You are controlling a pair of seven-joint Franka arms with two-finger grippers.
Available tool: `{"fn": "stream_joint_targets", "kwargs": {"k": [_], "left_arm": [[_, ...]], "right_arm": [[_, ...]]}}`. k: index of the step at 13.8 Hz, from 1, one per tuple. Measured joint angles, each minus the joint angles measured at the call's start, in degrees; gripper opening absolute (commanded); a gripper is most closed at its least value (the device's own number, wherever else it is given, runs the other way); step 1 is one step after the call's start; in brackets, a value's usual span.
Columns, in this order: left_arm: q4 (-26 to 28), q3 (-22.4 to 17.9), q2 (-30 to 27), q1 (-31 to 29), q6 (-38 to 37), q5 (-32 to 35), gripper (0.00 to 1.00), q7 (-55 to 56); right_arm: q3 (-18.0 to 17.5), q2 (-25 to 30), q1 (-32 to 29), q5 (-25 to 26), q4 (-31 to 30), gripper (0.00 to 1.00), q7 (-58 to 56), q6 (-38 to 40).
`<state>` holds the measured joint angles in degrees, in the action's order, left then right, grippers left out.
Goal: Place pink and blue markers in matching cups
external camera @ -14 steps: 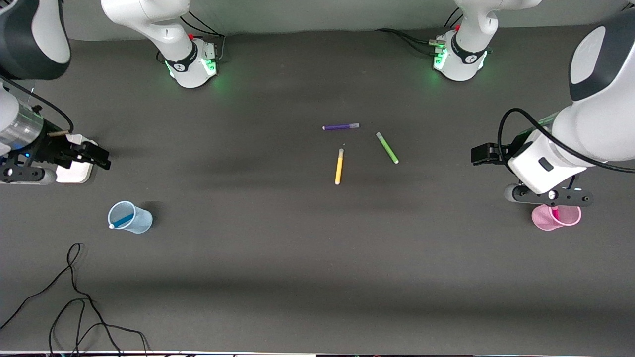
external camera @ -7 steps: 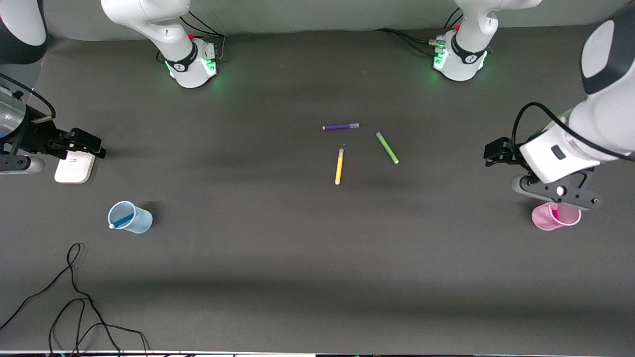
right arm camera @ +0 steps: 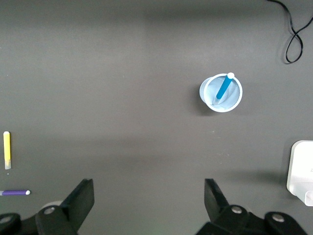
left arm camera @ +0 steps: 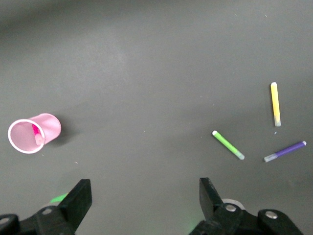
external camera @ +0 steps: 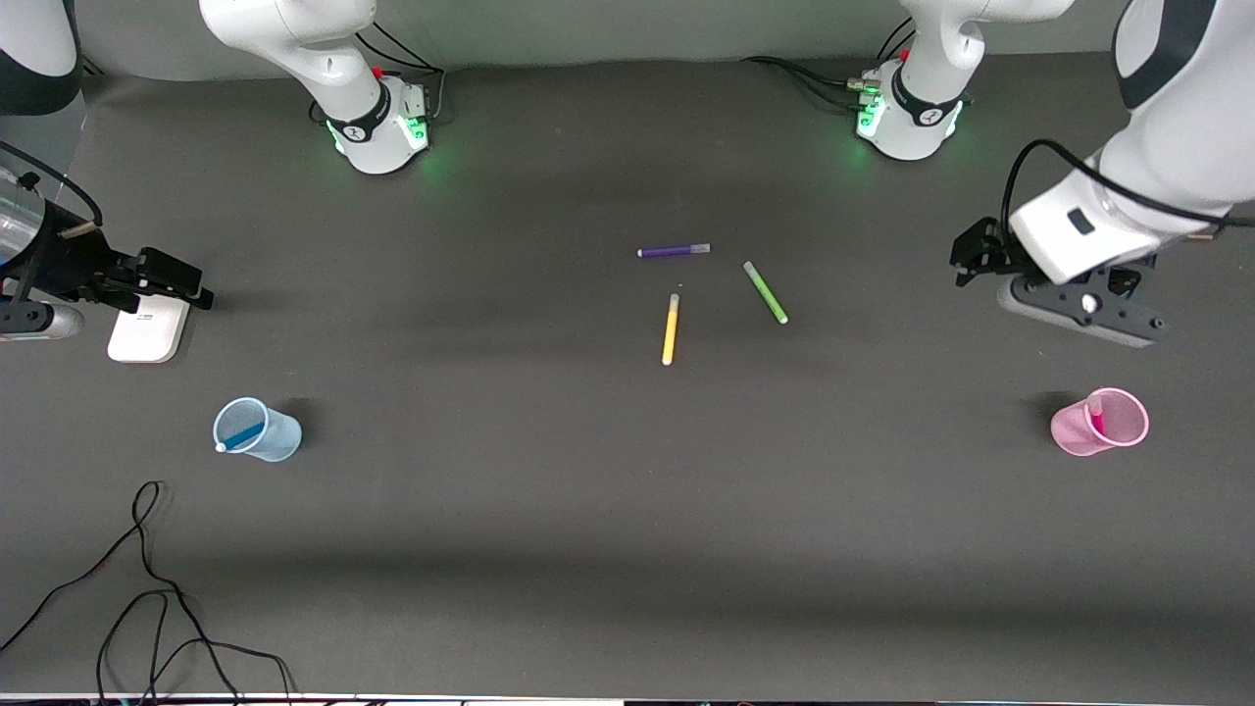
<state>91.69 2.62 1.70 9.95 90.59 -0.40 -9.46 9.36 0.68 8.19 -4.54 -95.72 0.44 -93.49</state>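
Already sorted: pink marker (external camera: 1095, 420) stands in pink cup (external camera: 1098, 423), blue marker (external camera: 241, 433) leans in blue cup (external camera: 257, 429). Left gripper (left arm camera: 142, 198) hangs spread wide, empty, above bare table near pink cup. Right gripper (right arm camera: 149, 200) likewise wide, empty, near blue cup.

Most of the pink marker (external camera: 1095, 419) is hidden inside the pink cup (external camera: 1074, 431) (only a short length shows). A white box (right arm camera: 303, 171) is cut by the right wrist view's edge. Both views crop their tool's fingers.
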Motion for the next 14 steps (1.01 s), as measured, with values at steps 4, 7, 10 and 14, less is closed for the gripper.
{"fn": "stream_joint_targets", "kwargs": {"k": [4, 7, 10, 14], "left_arm": [[1.81, -0.43, -4.03, 0.00, 0.28, 1.33, 1.00, -3.02], [1.81, -0.44, -4.82, 0.01, 0.73, 2.07, 0.99, -0.89], [2.00, -0.42, -4.81, 0.16, 0.72, 2.57, 1.00, 4.66], [2.11, -0.60, -4.59, 0.17, -1.71, 2.62, 0.99, 5.64]], "right_arm": [[-0.04, -0.43, 0.00, 0.03, 0.75, 1.00, 0.00, 0.00], [-0.13, -0.73, 0.00, 0.33, 1.09, 1.00, 0.00, 0.03], [-0.12, -0.86, -0.02, 0.75, 1.27, 1.00, 0.00, 0.07], [-0.12, -0.89, -0.02, 1.38, 1.27, 1.00, 0.00, 0.59]]}}
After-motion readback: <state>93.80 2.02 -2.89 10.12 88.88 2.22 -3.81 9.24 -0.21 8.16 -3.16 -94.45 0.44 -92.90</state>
